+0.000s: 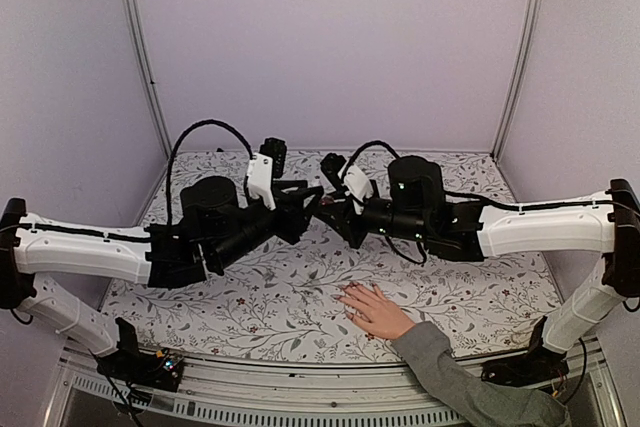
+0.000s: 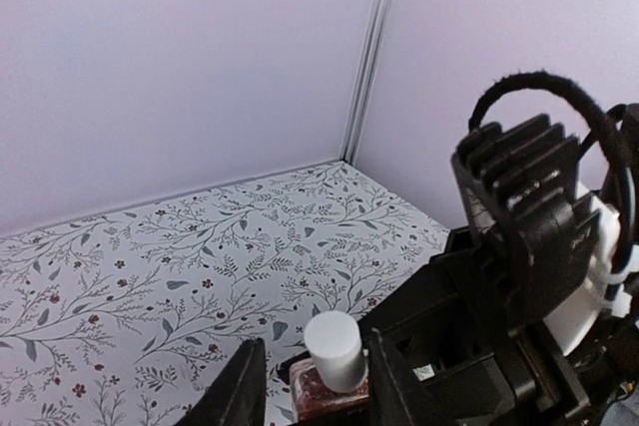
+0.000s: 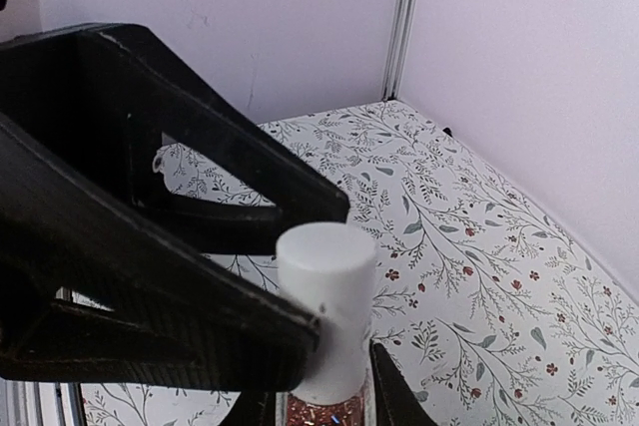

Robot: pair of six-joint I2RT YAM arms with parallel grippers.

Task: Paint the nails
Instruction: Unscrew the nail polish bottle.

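A nail polish bottle with red glitter glass (image 2: 321,398) and a white cap (image 2: 333,348) is held up over the middle of the table. My right gripper (image 3: 321,408) is shut on the glass body (image 3: 321,414), below the cap (image 3: 324,306). My left gripper (image 2: 319,381) straddles the cap, jaws open, with a gap on its left side. In the top view the two grippers meet tip to tip (image 1: 325,204). A light-skinned hand (image 1: 375,309) with a grey sleeve (image 1: 450,377) lies flat near the front edge. Its nails are too small to make out.
The floral tablecloth (image 1: 300,297) covers the table, with pale walls on three sides and a metal post in the far corner (image 2: 371,47). The right arm's black wrist (image 2: 519,216) fills the right of the left wrist view. The left gripper's fingers (image 3: 150,276) block the left of the right wrist view.
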